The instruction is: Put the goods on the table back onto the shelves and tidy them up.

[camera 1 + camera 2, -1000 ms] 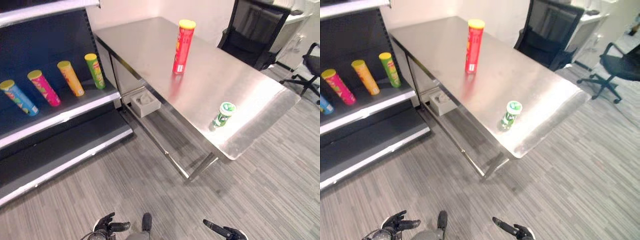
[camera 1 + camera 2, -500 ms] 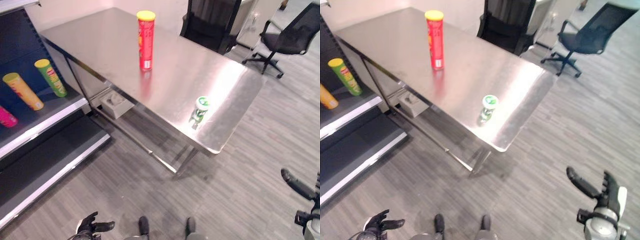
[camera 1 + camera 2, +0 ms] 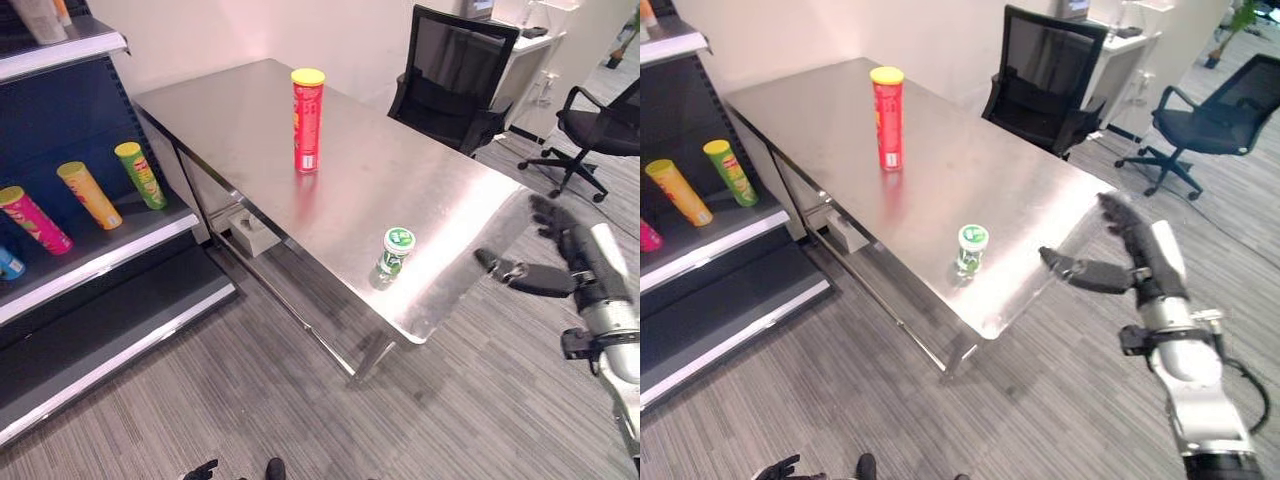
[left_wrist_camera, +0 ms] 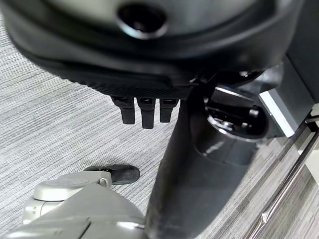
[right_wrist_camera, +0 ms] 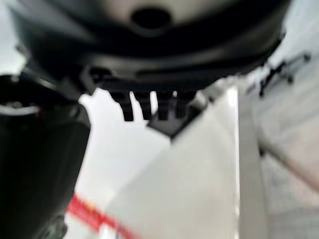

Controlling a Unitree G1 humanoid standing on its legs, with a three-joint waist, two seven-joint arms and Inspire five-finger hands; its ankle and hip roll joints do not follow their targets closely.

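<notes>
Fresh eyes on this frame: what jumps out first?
The tall red chip can standing upright mid steel table, and the short green-lidded cup near the table's front edge. The right hand hangs open beyond the table's corner, holding nothing.

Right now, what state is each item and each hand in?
Red can: upright on the table, lid on.
Green cup: upright near the table's front edge, untouched.
Green can, orange can, pink can: standing upright on the shelf.
Right hand: open, raised beside the table, holding nothing.
Left hand: low by the floor, holding nothing.
</notes>
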